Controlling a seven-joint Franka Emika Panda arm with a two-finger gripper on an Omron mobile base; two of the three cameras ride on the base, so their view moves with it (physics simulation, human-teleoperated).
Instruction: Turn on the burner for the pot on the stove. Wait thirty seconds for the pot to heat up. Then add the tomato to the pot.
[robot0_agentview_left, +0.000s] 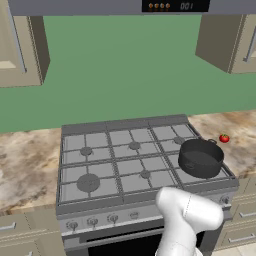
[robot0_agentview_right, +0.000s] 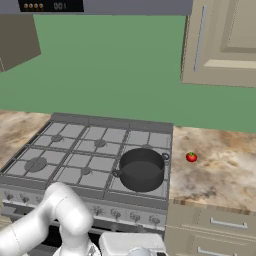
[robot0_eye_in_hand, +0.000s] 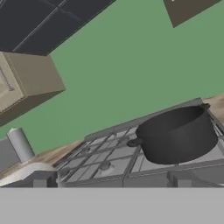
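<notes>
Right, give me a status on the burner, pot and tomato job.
Done: nothing that shows. The pot sits on the front right burner of the stove and looks empty, with no flame to be seen.
In hand: nothing held; the gripper is open, and the hand view looks across the stove at the pot.
Left: turning a front knob, the wait, then moving the tomato, which lies on the counter right of the stove, into the pot.

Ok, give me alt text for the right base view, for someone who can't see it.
A dark pot sits on the front right burner of a grey six-burner stove, with a tomato lying apart from it on the marble counter to the right. The white arm rises at lower left, in front of some of the knobs.
</notes>
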